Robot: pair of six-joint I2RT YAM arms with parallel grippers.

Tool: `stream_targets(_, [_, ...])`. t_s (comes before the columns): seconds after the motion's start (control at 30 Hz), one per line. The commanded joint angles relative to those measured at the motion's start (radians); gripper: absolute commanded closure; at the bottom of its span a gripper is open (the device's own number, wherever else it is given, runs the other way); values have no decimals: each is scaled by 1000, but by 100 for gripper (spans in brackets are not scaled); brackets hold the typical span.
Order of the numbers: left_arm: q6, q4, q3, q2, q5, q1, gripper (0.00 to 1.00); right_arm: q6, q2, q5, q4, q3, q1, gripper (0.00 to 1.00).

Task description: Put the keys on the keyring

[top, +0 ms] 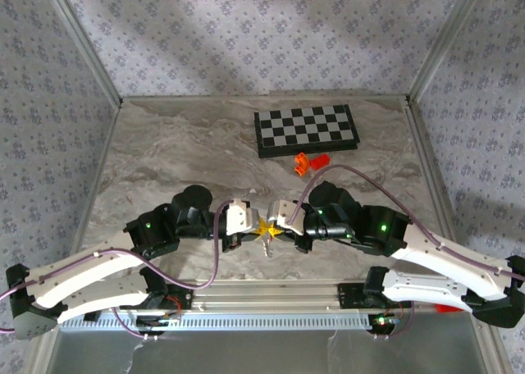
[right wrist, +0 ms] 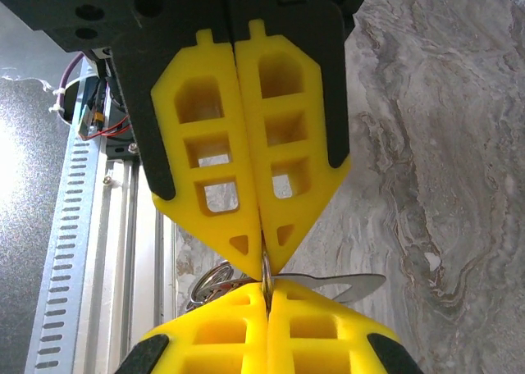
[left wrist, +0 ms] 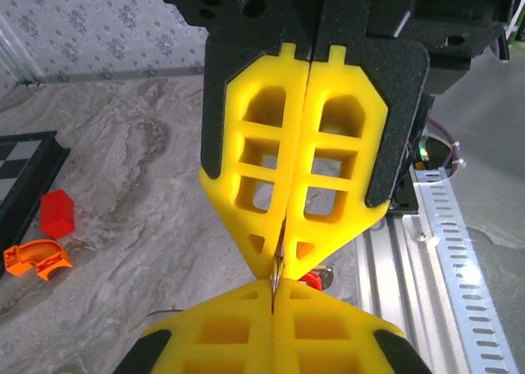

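On the near side of the chessboard [top: 305, 130], the left gripper [left wrist: 277, 267] and right gripper [right wrist: 264, 259] meet tip to tip, both apparently clamped on one thin metal ring [right wrist: 267, 273], with the key [right wrist: 353, 286] hanging from it just beneath, equally near both.

Robot lab test cell: alu frame posts [top: 80, 38], patterned walls [top: 246, 29], marble-look tabletop [top: 164, 144], arms [top: 90, 271] bolted to slotted rail [top: 279, 304].

No text, label, brand or number can be read anywhere.
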Motion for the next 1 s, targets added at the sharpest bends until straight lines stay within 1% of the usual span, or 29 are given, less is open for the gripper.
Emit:
stream_targets(0.0, [2,41,39,2,13,-2,100,-9,0,-27,0,36,9,100])
stream_targets(0.17, [-15,86,19,-17,24,-2,100,-1,-10,-19,21,27,10,100])
stream_targets(0.3, [-41,162,-19,-44,36,-2,100,18,-35,-10,64,-3,10,83])
stream_targets(0.37, [-55,196,-33,-52,45,-2,100,25,-47,-11,83,-16,10,79])
stream_targets(0.63, [-98,300,-76,-74,77,-2,100,27,-79,-7,113,-41,10,79])
stream_targets(0.97, [-148,401,-119,-100,123,-2,100,19,-137,-10,160,-79,9,82])
